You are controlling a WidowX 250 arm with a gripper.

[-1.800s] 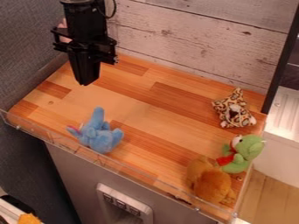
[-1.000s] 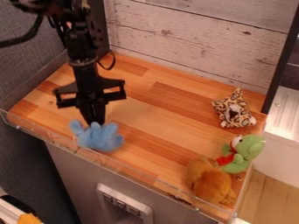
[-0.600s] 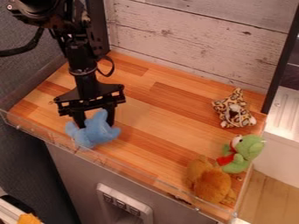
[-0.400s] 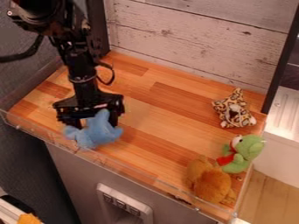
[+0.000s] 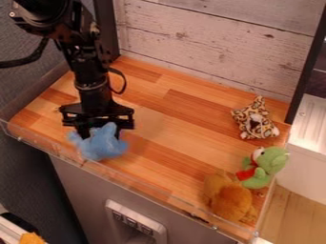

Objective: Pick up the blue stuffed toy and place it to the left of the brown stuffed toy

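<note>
Right now, the wooden counter (image 5: 181, 136) is supporting four plush toys, and the black gripper (image 5: 97, 120) is hanging over its left part, toward the front. Directly below, touching the gripper, a blue plush (image 5: 102, 144) is lying near the counter's front left edge, with one rounded part pointing up and covering the gripper's lower end. Whether the gripper is pinching the plush or standing spread around it, one cannot tell.

At the counter's right rear, a leopard-spotted plush (image 5: 253, 119) is sitting, well apart from the gripper. Nearer the counter's front, along its right side, a green plush (image 5: 270, 163) is showing a red patch (image 5: 246, 174) at its front. Just beside it, a brown plush (image 5: 230, 199) is lying at the counter's front right corner.

Along the counter's front edge, a clear strip (image 5: 150, 190) is running, while a pale plank wall (image 5: 210, 40) is rising behind the counter and a black post (image 5: 307, 66) is standing at its right rear corner.
</note>
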